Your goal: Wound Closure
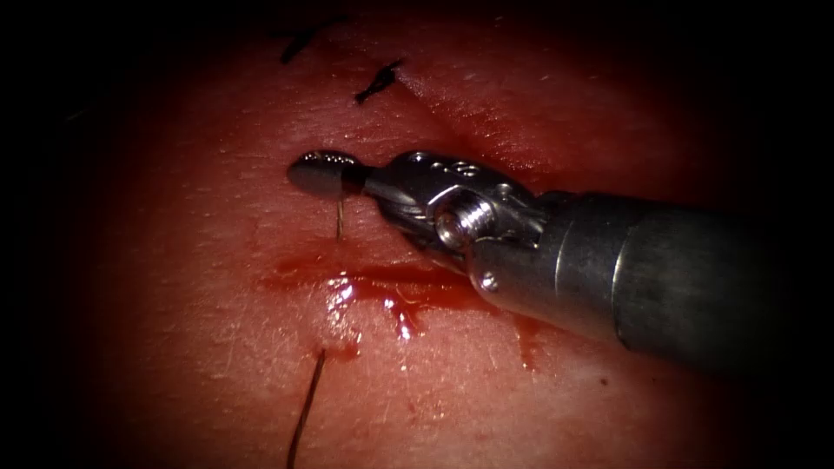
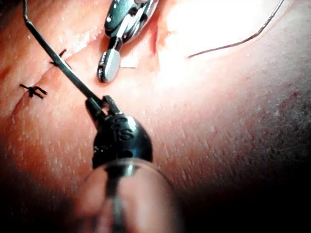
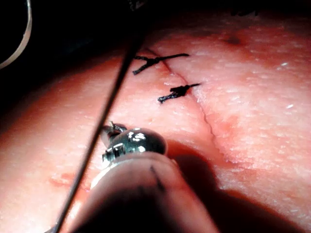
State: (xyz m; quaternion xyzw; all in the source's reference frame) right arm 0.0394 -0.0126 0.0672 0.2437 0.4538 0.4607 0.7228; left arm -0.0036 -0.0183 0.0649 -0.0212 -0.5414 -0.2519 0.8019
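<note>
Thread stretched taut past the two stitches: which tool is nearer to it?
Left. The left tool has its tip at that thread, though whether its jaws are open or shut is unclear. The right tool sits apart from it, off to one side, with its tip over the tissue.

Short sliver shows below right tool (image 1: 323, 174) jaws; unclear whether any more is buried in tissue or behind jaws. Needle grip point along curve, if any, not discernible. Thread (image 1: 306, 408) cut off by endoscope view's lower edge. Left tool (image 2: 104, 104) jaw state unclear.
</note>
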